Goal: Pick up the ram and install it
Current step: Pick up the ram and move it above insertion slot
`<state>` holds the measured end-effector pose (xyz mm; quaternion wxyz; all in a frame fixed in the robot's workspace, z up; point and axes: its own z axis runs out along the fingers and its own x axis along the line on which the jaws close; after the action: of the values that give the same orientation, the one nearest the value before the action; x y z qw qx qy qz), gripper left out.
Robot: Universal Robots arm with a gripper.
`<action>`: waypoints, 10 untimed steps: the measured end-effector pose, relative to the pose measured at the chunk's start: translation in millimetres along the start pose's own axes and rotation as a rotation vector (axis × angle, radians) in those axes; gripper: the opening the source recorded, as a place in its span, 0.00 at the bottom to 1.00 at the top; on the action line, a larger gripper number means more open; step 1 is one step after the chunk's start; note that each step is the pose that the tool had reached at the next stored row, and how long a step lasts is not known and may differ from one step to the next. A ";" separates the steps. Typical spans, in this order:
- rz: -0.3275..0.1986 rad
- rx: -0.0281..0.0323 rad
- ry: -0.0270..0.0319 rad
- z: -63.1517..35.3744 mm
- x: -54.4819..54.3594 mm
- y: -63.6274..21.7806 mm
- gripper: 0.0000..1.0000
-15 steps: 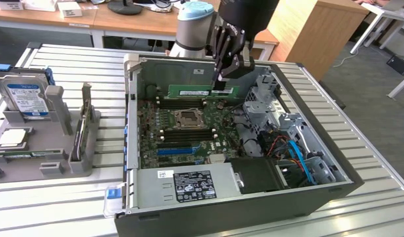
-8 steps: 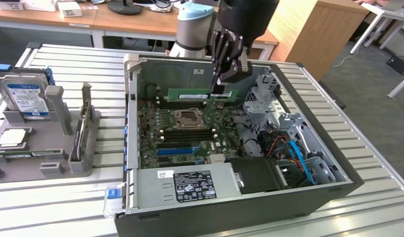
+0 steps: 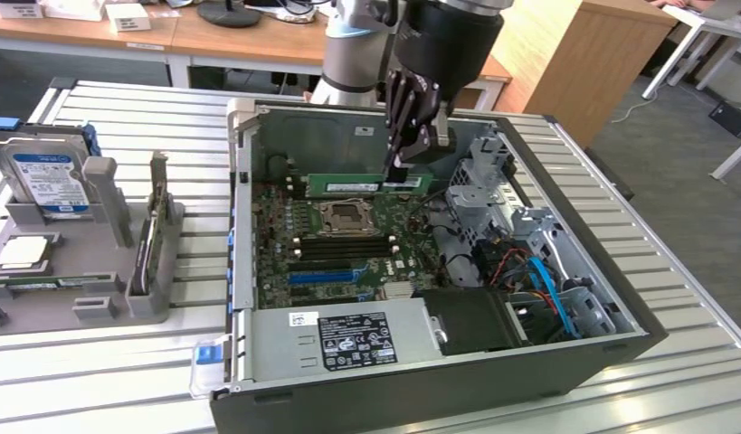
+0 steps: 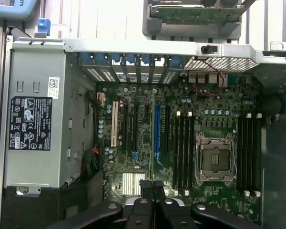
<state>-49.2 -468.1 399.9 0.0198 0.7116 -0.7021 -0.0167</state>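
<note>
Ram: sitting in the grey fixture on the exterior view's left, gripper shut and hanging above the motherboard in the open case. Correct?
Not quite. The ram is not in the grey fixture: the exterior view shows it clamped in the gripper. The rest holds: the gripper is shut and hangs above the motherboard in the open case.

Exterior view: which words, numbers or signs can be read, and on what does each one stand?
None can be read for certain.
On the power supply, the black label: print and symbols too small to read.
Beside it, the white sticker: too small to read.
On the hard drive, the blue and white label: too blurred.
On the ram, the pale label: too small.
</note>
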 end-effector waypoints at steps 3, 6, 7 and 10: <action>0.000 0.0000 0.0001 0.8 0.0 -0.1 0.12; 0.000 0.0000 0.0000 1.6 -3.6 -0.2 0.12; 0.000 0.0001 -0.0005 2.2 -7.0 -0.2 0.12; 0.000 0.0000 -0.0023 4.2 -18.9 -0.5 0.12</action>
<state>-49.1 -449.2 395.6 0.0190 0.7116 -0.7021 -0.0175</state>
